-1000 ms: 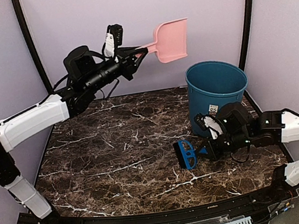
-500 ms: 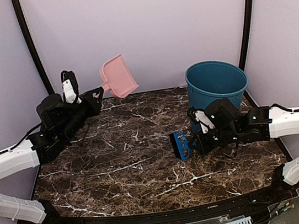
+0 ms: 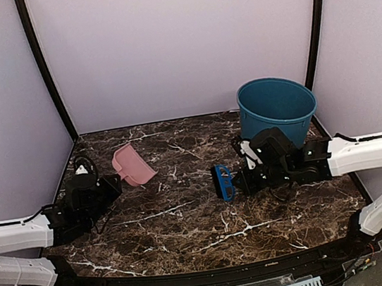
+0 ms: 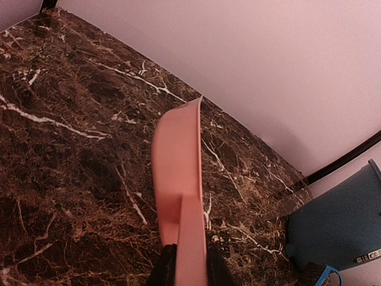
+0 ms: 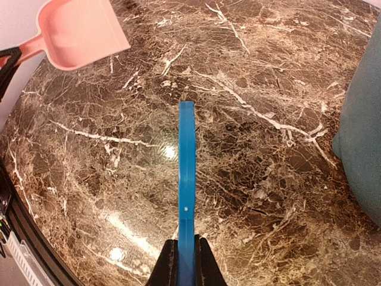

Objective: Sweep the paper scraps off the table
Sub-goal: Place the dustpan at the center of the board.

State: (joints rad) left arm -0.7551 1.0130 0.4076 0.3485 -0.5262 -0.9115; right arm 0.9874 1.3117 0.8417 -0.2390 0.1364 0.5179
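The brown tabletop [image 3: 188,221] sits inside pale purple walls. I see no paper scraps on it in any view. They may be in the blue bin [image 3: 277,120] at the back right corner, but I cannot see inside.

The left jaws grip the handle of the pink pan [image 3: 134,166], near the left edge. The right jaws pinch the handle of the blue brush [image 3: 222,183], near the middle.

Such scraps would be light and soft, so brushing them should work better than pinching.
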